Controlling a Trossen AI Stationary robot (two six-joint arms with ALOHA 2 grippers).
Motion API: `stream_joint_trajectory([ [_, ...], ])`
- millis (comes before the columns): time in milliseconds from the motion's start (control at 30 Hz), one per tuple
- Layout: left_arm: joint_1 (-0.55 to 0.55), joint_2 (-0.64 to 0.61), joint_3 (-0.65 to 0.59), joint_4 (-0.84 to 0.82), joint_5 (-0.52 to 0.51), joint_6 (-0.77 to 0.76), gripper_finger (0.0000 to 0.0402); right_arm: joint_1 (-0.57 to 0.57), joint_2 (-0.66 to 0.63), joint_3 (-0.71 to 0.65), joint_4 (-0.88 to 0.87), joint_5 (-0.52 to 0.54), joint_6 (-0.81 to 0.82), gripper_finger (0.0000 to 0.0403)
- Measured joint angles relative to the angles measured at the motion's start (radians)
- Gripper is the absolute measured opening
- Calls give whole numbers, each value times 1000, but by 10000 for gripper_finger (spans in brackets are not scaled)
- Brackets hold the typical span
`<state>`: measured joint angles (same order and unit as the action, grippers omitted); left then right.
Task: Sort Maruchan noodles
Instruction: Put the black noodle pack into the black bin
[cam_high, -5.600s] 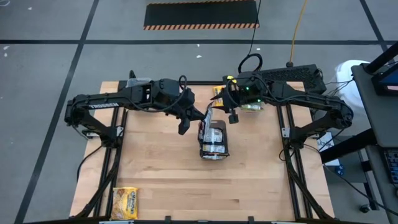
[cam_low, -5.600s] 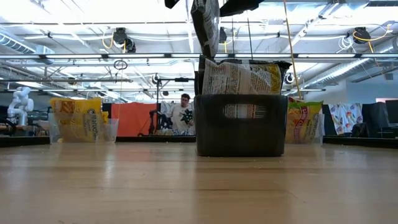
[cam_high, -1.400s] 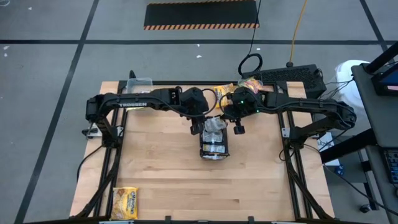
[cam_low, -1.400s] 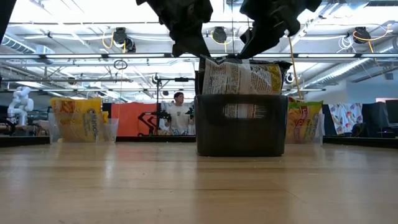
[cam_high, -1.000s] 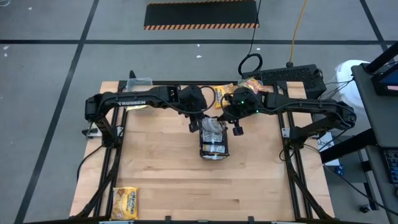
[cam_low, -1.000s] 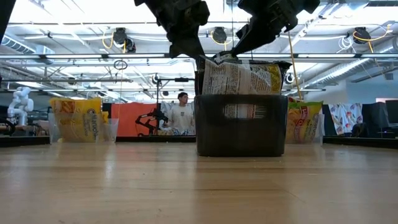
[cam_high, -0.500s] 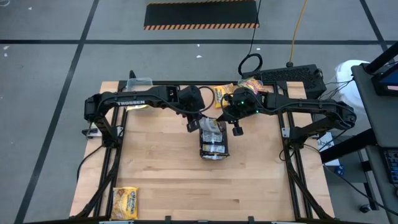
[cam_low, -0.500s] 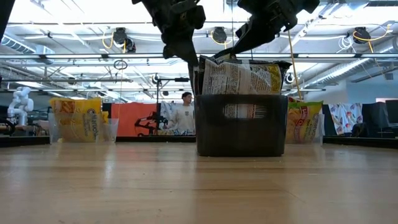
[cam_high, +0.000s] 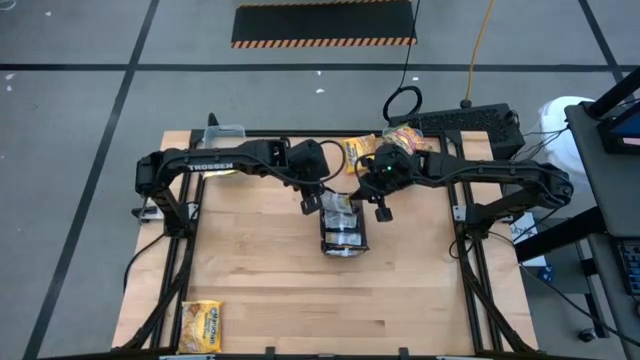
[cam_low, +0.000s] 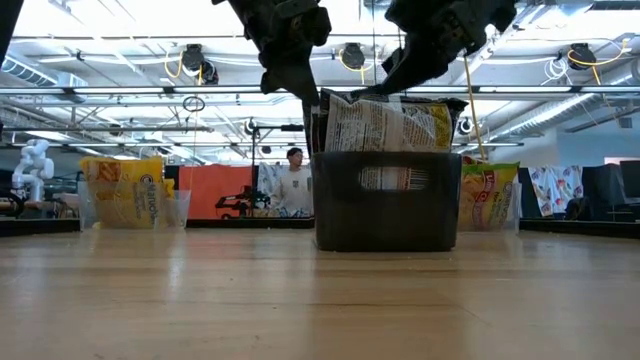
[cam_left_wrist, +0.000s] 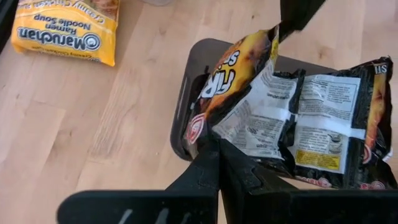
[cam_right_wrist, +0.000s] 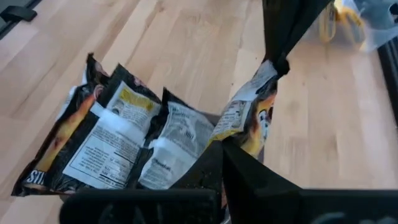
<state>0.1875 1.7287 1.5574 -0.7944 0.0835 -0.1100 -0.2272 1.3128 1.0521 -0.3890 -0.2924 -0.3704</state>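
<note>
Here, over the wooden table (cam_high: 260, 290), both arms meet above the dark tray (cam_low: 388, 200) of noodle packets (cam_low: 385, 125). The left gripper (cam_left_wrist: 219, 148) and right gripper (cam_right_wrist: 222, 144) each pinch opposite corners of one dark packet (cam_left_wrist: 239, 74), apparently lowering it into the tray. A yellow packet (cam_high: 203, 325) lies apart at the table's corner.

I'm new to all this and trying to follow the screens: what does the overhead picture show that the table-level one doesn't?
Only overhead: the whole wooden table, both arms from base to tip, and a yellow noodle packet lying alone at the near left corner.

Only table-level: the room behind, with a person standing far off, and clear tubs holding yellow packets.

Both: the dark tray of dark noodle packets, with the left tool and right tool at one packet's two ends.
</note>
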Motion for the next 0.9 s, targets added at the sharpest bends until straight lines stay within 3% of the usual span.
stream_joint_trajectory([
  [267,-14,0,0,5,-12,-30,1,0,0,-85,87,8,45,0],
  [900,-66,66,0,64,-26,-51,16,0,0,-90,100,34,112,0],
])
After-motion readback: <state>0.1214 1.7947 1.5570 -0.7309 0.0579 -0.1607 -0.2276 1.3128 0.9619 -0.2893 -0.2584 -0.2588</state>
